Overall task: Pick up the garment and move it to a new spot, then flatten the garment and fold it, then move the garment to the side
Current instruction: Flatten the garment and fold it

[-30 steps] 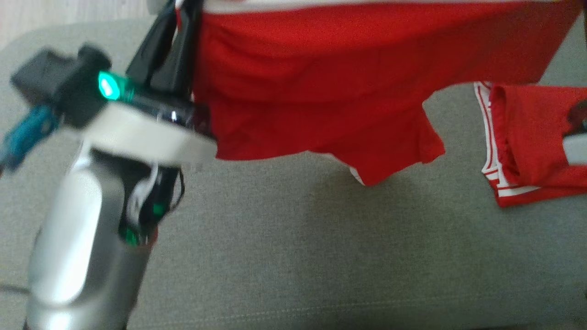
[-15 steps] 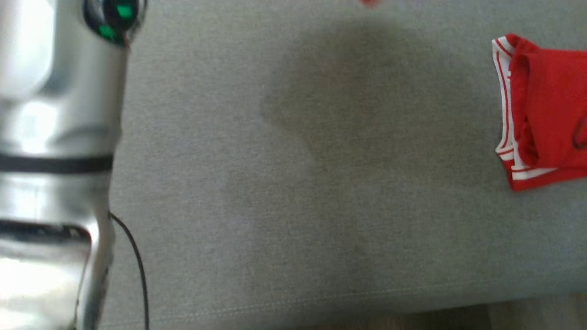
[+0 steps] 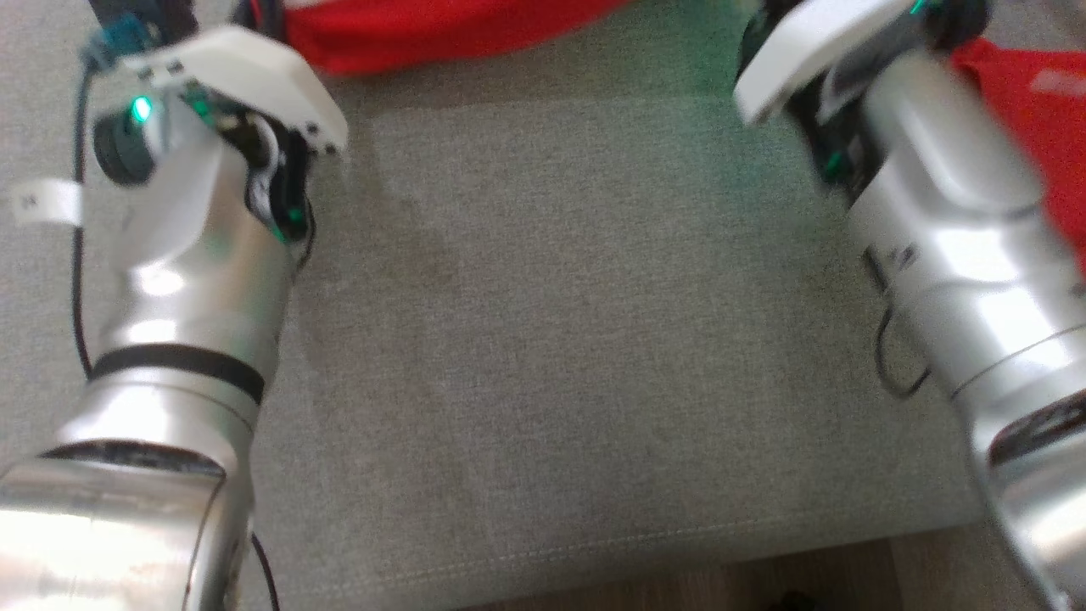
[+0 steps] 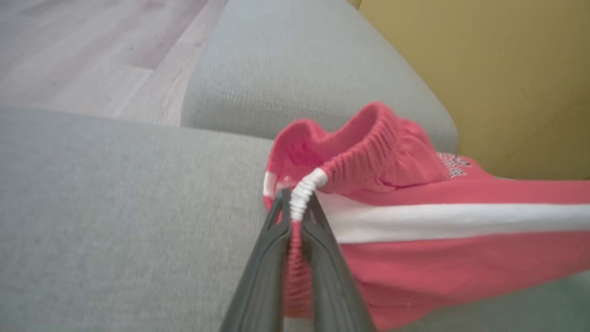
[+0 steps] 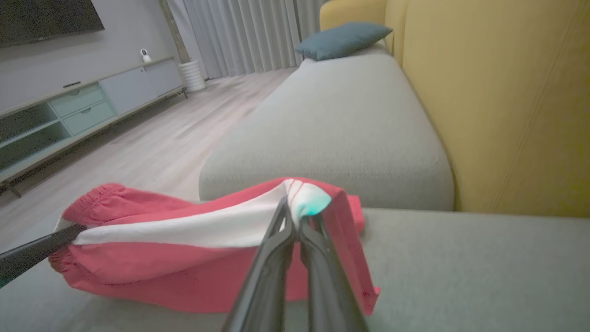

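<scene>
Head view: grey sofa seat (image 3: 551, 339) spans the frame. My left arm (image 3: 187, 280) and right arm (image 3: 942, 221) both reach forward over it, well apart, wrists near the top edge. Red garment (image 3: 424, 30) hangs stretched between them, low over the seat; contact with the cushion not clear. Left wrist view: left gripper (image 4: 295, 207) pinched narrow on the elastic waistband at its white stripe. Right wrist view: right gripper (image 5: 293, 214) clamped tight on a white-striped corner, cloth draping below.
</scene>
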You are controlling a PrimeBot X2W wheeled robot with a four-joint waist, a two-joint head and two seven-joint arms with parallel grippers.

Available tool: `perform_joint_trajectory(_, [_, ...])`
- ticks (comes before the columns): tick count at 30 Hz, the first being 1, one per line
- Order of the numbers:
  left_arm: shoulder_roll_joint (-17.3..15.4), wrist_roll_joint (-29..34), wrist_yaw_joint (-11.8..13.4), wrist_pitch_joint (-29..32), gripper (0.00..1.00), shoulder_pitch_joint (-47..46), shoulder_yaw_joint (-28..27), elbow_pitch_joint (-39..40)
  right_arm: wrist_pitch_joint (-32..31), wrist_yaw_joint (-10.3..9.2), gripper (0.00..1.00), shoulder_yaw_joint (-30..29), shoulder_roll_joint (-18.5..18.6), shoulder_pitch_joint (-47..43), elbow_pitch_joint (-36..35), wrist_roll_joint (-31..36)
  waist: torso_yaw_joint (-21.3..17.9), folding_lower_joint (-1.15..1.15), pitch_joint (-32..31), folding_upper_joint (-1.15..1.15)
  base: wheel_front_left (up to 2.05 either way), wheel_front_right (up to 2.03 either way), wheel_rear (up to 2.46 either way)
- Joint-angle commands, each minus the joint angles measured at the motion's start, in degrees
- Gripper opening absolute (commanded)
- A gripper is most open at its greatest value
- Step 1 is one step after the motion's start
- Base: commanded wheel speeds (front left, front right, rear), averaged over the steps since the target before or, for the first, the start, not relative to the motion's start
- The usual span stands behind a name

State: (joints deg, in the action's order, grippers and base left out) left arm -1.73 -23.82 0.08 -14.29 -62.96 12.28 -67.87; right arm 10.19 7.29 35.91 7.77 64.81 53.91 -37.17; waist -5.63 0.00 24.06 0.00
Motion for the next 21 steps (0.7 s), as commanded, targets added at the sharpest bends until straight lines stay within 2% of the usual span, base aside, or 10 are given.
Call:
perform_joint_trajectory(1, [-1.71,-0.31,0.10,-0.68,0.00,-1.27,-0.83,1.30,1.02,0.20,0.00,0.64,-1.26,-0.97,-0.65,-0.52,0.09,0.00,0.21,0.00,0.00,0.00,0.00])
perform_joint_trajectory(6, [-1.30,-1.03,-0.65,-0.70,0.00,3.31,-0.96,2.12,3.70,0.20,0.00,3.24,-1.48,-6.55,0.93,-3.32,0.66,0.00,-0.63,0.00,0.00,0.00,0.00])
perform_joint_trajectory(10, [-1.20,-1.38,-1.82,-0.70,0.00,10.76,-1.62,7.31,4.60,0.20,0.00,4.43,0.68,-13.67,-2.55,-5.22,0.91,0.00,-2.99,0.00,0.00,0.00,0.00])
perform_joint_trajectory(14, [-1.17,-1.17,-2.89,-0.70,0.00,19.62,-1.39,14.09,4.77,0.20,0.00,3.75,4.28,-21.99,-8.79,-5.94,1.25,0.00,-5.75,0.00,0.00,0.00,0.00])
perform_joint_trajectory(21, [-1.16,0.38,-2.85,-0.71,0.00,36.59,-1.24,28.24,4.76,0.20,0.00,-2.53,10.77,-39.05,-22.66,-3.48,1.93,0.00,-11.13,0.00,0.00,0.00,0.00])
